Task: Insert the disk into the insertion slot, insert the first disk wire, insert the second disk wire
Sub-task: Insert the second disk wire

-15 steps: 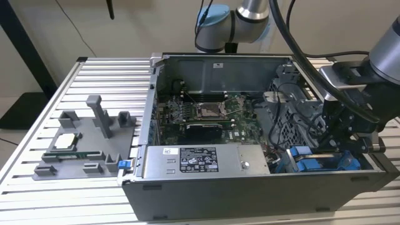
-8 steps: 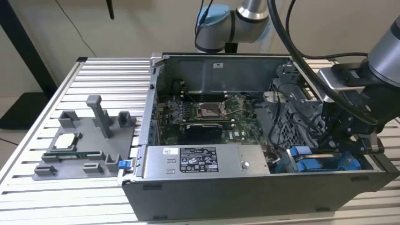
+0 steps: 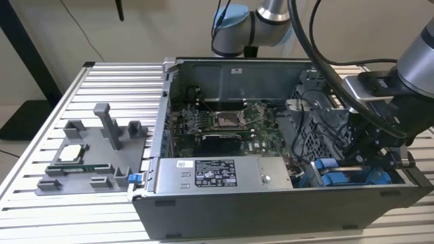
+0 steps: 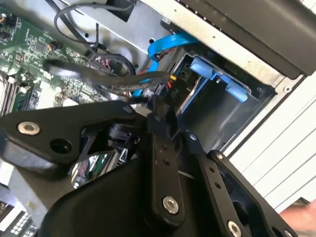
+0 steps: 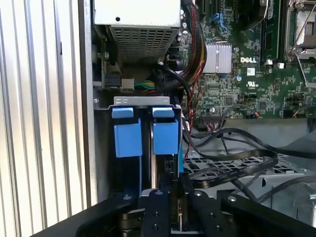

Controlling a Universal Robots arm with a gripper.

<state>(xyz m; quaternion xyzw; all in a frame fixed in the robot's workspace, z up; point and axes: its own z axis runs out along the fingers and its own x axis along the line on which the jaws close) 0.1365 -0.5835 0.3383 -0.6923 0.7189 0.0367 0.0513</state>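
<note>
The pincer hangs low inside the open grey computer case, at its corner on the exterior view's right, and its two black fingers are squeezed together on a small black plug at the end of a dark wire. All around the pincer is the big case, which sits on a ribbed silver surface. Beyond the pincer, deeper in the case, lies the green board full of tiny parts. Next along the case wall from the pincer is the grey power box with its label. Right in front of the pincer is the insertion slot, a grey metal bay with two blue tabs at its mouth. The disk stands on edge in the slot, just past the fingertips, in its blue frame. A flat blue cable curves near the slot. Black wires loop beside the pincer over a metal cage with holes.
</note>
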